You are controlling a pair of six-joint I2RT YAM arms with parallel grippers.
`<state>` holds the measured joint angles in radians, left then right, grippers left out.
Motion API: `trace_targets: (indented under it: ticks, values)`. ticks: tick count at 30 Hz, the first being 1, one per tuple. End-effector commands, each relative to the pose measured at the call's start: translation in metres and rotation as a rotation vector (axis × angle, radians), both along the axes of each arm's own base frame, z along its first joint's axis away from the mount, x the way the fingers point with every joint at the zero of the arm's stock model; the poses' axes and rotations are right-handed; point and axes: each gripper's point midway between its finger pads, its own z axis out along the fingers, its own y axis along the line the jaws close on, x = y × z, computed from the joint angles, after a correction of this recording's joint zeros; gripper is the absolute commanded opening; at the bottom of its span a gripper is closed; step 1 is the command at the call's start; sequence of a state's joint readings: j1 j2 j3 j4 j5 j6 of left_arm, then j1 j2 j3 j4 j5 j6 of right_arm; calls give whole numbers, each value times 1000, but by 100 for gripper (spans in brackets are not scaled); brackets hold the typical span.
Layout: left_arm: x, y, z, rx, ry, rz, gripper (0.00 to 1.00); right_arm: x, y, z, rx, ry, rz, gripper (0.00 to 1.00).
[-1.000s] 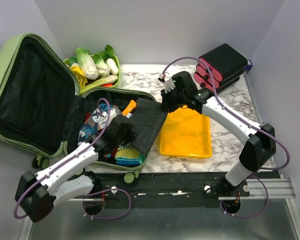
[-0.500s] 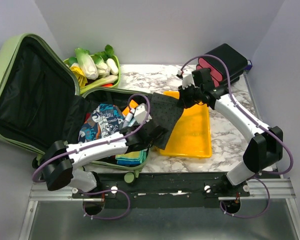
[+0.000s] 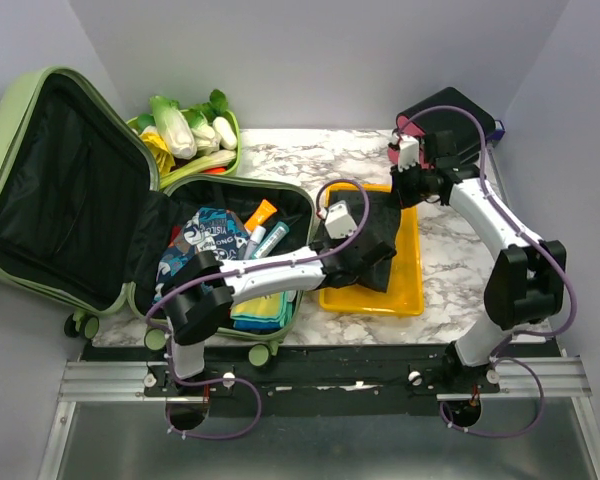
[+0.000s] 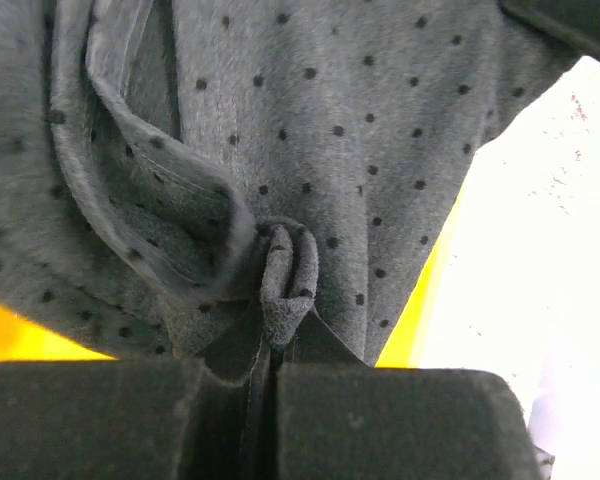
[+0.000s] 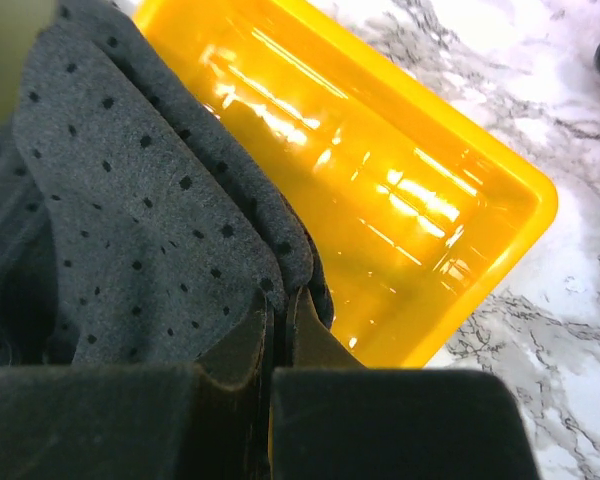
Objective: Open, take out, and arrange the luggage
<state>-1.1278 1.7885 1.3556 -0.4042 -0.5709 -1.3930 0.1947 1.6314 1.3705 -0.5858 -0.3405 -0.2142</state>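
Marble tabletop (image 3: 450,282) holds the yellow tray (image 3: 406,288); wrist views alone show left gripper (image 4: 275,348) and right gripper (image 5: 278,330) pinching dotted cloth (image 4: 360,150)

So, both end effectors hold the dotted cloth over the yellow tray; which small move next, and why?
Probably lower the dotted cloth into the yellow tray: the left end effector and the right end effector each pinch an edge, and it lies over the tray, outside the luggage.

Matt dotted cloth (image 5: 130,200), glossy yellow plastic tray (image 5: 410,210)
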Motion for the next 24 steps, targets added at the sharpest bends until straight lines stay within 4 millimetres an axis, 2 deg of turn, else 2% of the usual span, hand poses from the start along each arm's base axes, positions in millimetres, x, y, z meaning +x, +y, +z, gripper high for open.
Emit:
trace_targets:
  ticks: [1, 3, 4, 5, 6, 7, 8, 10, 11, 12, 14, 15, 16, 19, 20, 21, 22, 23, 24]
  values:
    - [3, -22, -20, 42, 25, -25, 0, 8, -11, -35, -13, 91, 24, 1]
    - [8, -32, -19, 54, 20, -38, 0, 15, -22, -39, -22, 114, -2, 1]
    - [8, -32, -33, 95, 38, -38, 0, 16, -25, -48, -26, 141, -5, 1]
    - [11, -38, -28, 88, 36, -40, 0, 19, -27, -48, -23, 143, -4, 1]
    - [12, -40, -31, 110, 32, -55, 2, 20, -32, -51, -26, 147, -6, 1]
    - [11, -40, -42, 149, 48, -71, 7, 20, -35, -55, -27, 157, -9, 1]
    - [13, -47, -35, 150, 42, -85, 13, 21, -38, -56, -34, 159, -17, 1]
    - [10, -42, -38, 198, 57, -98, 16, 23, -45, -58, -67, 153, -37, 1]
    - [8, -40, -34, 193, 55, -115, 41, 28, -55, -53, -92, 135, -70, 1]
    - [6, -41, -28, 180, 43, -132, 60, 29, -56, -51, -94, 126, -70, 6]
    - [5, -41, -20, 166, 28, -145, 83, 30, -57, -45, -94, 113, -77, 26]
    - [5, -40, -10, 148, 14, -150, 99, 31, -57, -41, -90, 106, -75, 56]
    - [4, -41, -6, 143, -1, -164, 99, 29, -54, -35, -77, 100, -66, 62]
    - [3, -44, 25, 102, -63, -202, 99, 30, -45, -14, -23, 62, -54, 70]
    - [3, -47, 34, 82, -83, -218, 99, 28, -43, 1, -4, 32, -55, 74]
    - [0, -46, 50, 56, -104, -232, 99, 27, -41, 7, 11, 20, -56, 76]
    - [-1, -42, 54, 63, -117, -246, 99, 27, -39, 16, 27, -6, -61, 80]
    - [-2, -39, 62, 56, -134, -248, 99, 23, -38, 32, 47, -38, -74, 86]
    - [-4, -32, 80, 28, -157, -237, 99, 20, -37, 39, 59, -53, -80, 100]
